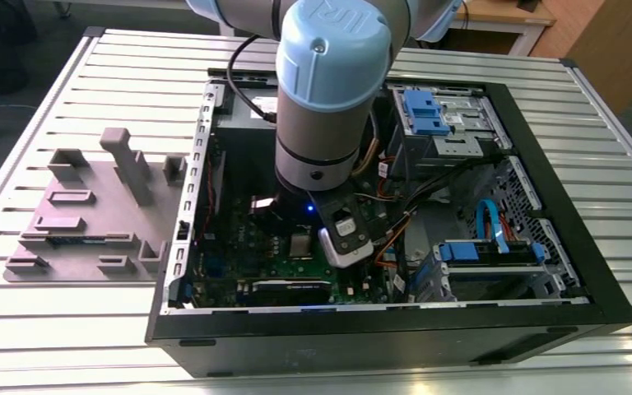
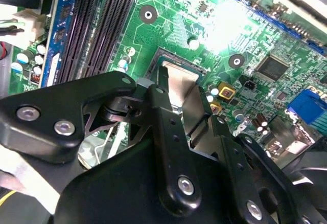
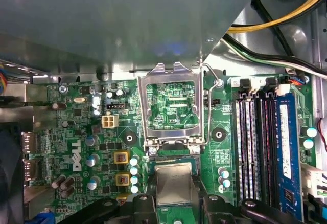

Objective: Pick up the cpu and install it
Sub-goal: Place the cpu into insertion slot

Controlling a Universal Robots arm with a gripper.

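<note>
The claw (image 2: 180, 96) is clamped on the cpu (image 2: 179, 78) – chip is at the socket (image 3: 176, 158) of the green board (image 3: 76, 147), just beside the opened metal frame (image 3: 171, 106). Arm (image 1: 327, 90) reaches into pc case (image 1: 558, 247) on the table (image 1: 75, 90).

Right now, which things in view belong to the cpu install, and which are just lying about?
Job: cpu; gripper, shut on it; open socket frame; green circuit board.
Lying about: memory slots; yellow cable; grey fixture block; blue drive bracket.
</note>
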